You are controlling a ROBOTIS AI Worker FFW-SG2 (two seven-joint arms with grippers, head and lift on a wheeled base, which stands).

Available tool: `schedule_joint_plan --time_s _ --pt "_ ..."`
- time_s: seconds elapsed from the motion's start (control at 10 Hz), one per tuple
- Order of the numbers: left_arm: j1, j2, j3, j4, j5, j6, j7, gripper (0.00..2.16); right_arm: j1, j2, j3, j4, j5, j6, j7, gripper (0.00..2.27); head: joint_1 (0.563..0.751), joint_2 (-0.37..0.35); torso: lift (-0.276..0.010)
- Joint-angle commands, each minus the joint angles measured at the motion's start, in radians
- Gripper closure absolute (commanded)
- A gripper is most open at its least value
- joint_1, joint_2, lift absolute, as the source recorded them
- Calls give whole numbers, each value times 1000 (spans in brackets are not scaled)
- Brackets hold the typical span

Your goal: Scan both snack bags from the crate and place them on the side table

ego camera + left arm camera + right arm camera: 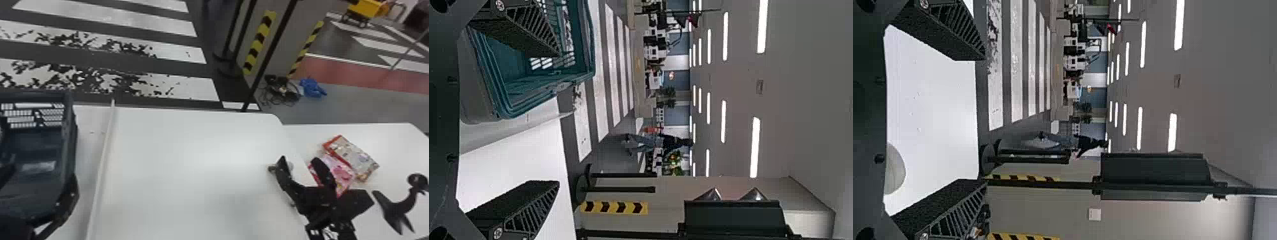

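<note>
Two snack bags lie against each other on the side table (392,140) at the right: a red-edged pale bag (357,159) and a pink bag (344,174), partly hidden by a finger of my right gripper (300,162). That gripper is open over the main table's right edge, left of the bags; in the right wrist view the right gripper (984,119) has nothing between its fingers. My left gripper (41,177) is at the crate (71,127) at far left. In the left wrist view the left gripper (559,118) stands open and empty, one finger overlapping the teal crate (509,107).
A black curved stand-like object (395,209) is on the side table at lower right. The white main table (178,143) has a raised strip (103,159) near the crate. A pale round piece (895,170) shows between the right gripper's fingers' bases. Black posts stand behind.
</note>
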Motion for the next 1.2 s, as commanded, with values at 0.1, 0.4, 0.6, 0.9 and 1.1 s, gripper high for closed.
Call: schedule_joint_plan --time_s 0.1,0.4,0.6,0.9,1.1 --pt "5 1 2 14 7 -22 2 83 54 4 118 -21 67 -123 -72 46 695 -313 -98" --pt "17 -1 1 25 16 -52 16 83 113 4 226 -31 162 -194 -148 46 695 -239 -98" --pt "23 -1 -1 17 24 -58 28 83 133 4 252 -31 195 -194 -174 46 695 -192 -98" --pt "19 -1 -11 9 29 -52 44 83 182 4 281 -67 198 -194 -191 49 695 -170 -98" --pt "26 1 -14 3 30 -52 45 83 205 4 303 -96 197 -194 -211 49 695 -162 -98"
